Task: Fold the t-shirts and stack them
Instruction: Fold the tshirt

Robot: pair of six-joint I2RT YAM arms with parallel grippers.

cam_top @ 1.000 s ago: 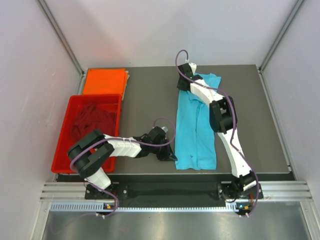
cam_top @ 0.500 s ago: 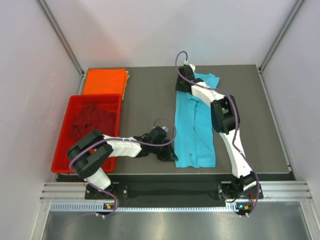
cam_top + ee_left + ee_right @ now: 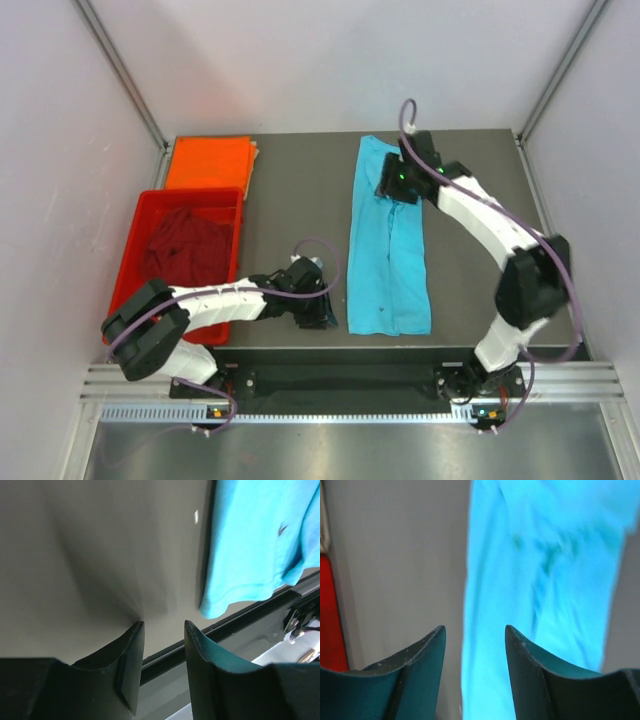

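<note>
A dark grey table (image 3: 290, 190) fills the floor of a booth with pale walls (image 3: 300, 60) and slanting metal posts (image 3: 120, 70) at the far corners. A ribbed aluminium rail (image 3: 330, 380) runs along the near edge.

The turquoise t-shirt (image 3: 388, 260) lies flat, folded into a long narrow strip, a little right of the table's middle. Its long axis runs from the far edge to the near edge, and a stitched hem shows at the near end.

The orange t-shirt (image 3: 208, 163) sits folded flat in the far left corner. The maroon t-shirt (image 3: 185, 243) lies crumpled in the red plastic tray (image 3: 190, 193) along the left edge.

The left gripper (image 3: 162, 625) is low at the near edge, just beside the turquoise strip's near left corner, not touching it; its jaws stand apart with nothing between them. The right gripper (image 3: 475, 630) hangs over the strip's far end, jaws likewise parted and empty.
</note>
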